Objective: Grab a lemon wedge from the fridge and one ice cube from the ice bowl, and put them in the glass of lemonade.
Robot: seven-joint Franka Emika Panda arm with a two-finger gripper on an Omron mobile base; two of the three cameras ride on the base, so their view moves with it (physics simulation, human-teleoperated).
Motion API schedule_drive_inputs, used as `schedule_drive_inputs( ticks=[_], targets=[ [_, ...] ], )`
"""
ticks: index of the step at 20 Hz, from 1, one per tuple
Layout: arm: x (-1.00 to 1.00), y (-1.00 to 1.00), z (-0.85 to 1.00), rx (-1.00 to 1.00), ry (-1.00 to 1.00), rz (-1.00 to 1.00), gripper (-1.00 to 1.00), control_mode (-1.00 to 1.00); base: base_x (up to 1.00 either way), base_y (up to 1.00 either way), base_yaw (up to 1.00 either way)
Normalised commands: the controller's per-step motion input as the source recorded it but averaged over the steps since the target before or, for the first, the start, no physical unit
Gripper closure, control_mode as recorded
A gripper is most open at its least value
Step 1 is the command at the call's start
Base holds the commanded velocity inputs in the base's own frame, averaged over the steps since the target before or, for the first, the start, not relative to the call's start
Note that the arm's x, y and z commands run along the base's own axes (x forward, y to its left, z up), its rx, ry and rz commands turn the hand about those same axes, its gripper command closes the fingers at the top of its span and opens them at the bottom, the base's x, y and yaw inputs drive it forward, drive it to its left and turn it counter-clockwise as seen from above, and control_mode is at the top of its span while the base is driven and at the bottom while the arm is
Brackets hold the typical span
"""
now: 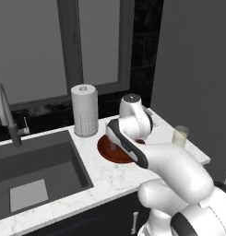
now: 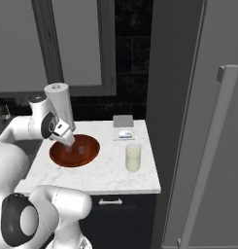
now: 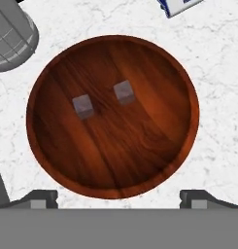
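Spread-apart, empty fingers point(image 3: 118, 198) sit cropped below ice bowl point(image 3: 57, 160); bowl's near rim shows fully.

Below my hand sits the ice bowl point(image 3: 113, 160), wide, shallow, reddish-brown wood grain, upright on the marble counter. Two pale grey translucent ice cubes lie near its middle, apart from each other: one point(image 3: 83, 106) and another point(image 3: 124, 92). The glass of lemonade point(image 2: 133, 157) stands upright near the counter's edge, beside the closed grey fridge point(image 2: 208, 146).
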Motion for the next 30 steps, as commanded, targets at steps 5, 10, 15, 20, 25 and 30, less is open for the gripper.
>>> schedule_drive_inputs(
  ticks=[5, 10, 15, 20, 25, 30],
  targets=[
    [0.15, 0.03, -0.30, 0.00, 0.00, -0.02, -1.00, -1.00, 0.00, 0.00, 0.00],
    [0.45, 0.06, -0.07, 0.00, 0.00, -0.01, -1.00, -1.00, 0.00, 0.00, 0.00],
    [0.79, 0.00, 0.00, 0.00, 0.00, 0.01, -1.00, -1.00, 0.00, 0.00, 0.00],
    [0.68, 0.00, -0.11, -0.05, 0.14, 0.03, -1.00, -1.00, 0.00, 0.00, 0.00],
    [0.38, 0.00, -0.08, -0.14, 0.53, 0.14, -1.00, -1.00, 0.00, 0.00, 0.00],
    [-0.07, -0.01, -0.47, 0.00, 0.20, 0.11, -1.00, -1.00, 0.00, 0.00, 0.00]
  ],
)
